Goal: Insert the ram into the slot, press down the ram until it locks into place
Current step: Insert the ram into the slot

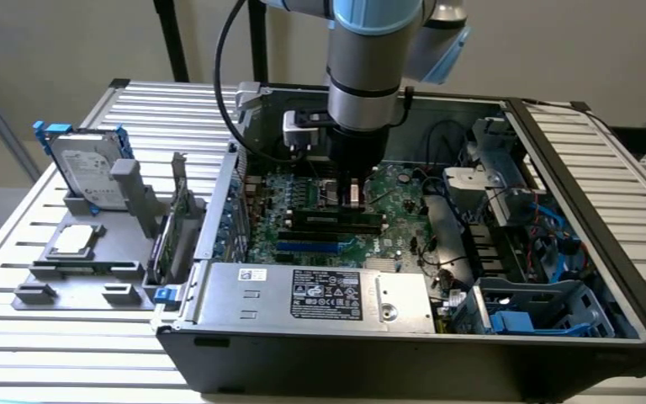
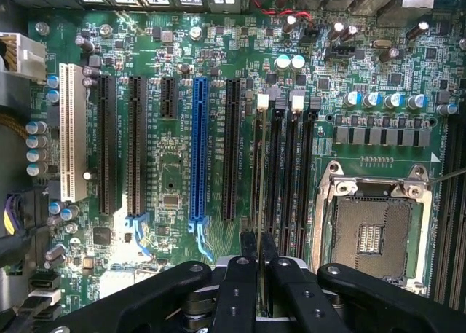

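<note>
My gripper (image 1: 352,192) reaches down into the open computer case over the motherboard (image 1: 396,189). In the wrist view the gripper (image 2: 258,240) is shut on the ram (image 2: 261,173), which appears edge-on as a thin pale strip between the two black fingertips (image 2: 247,240). The ram runs along the slot (image 2: 255,154), the outermost of several parallel black sockets (image 2: 291,173) and the one closest to the blue slot. Whether the ram's lower edge sits in the slot or hovers above it cannot be told. White and black latches (image 2: 263,100) mark the sockets' far ends.
The CPU socket (image 2: 371,234) lies beside the memory sockets. On their other side are a black slot (image 2: 230,151), the blue slot (image 2: 198,151) and a white slot (image 2: 73,132). The power supply (image 1: 317,290) and drive cage (image 1: 537,307) fill the case front. A hard drive (image 1: 85,168) stands on a grey fixture outside the case.
</note>
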`<state>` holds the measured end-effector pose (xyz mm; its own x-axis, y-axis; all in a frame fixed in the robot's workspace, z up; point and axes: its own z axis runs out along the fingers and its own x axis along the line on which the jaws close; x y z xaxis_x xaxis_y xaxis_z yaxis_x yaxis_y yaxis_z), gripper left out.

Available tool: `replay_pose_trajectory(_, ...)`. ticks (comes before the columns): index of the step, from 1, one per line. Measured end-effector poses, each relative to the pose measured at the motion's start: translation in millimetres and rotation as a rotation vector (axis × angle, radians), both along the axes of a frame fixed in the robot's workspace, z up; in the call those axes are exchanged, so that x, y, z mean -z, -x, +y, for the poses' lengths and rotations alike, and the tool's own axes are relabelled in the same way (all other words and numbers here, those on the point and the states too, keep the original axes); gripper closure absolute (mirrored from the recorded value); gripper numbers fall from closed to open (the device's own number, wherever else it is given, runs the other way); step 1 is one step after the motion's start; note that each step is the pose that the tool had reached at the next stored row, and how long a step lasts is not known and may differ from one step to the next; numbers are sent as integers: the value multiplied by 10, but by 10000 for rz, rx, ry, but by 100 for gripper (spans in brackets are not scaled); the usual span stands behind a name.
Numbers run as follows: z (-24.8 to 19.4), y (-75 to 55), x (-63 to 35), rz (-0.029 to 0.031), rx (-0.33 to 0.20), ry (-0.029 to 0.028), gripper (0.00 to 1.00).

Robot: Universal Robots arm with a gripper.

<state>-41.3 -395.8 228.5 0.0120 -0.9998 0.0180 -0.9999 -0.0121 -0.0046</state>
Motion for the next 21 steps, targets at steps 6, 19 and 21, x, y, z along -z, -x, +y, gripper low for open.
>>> replay_pose_trajectory(6,3,7,4,-26,3,0,87)
replay_pose_trajectory(19,3,14,18,-33,2,1,87)
replay_pose_trajectory(21,4,14,21,-32,2,1,87)
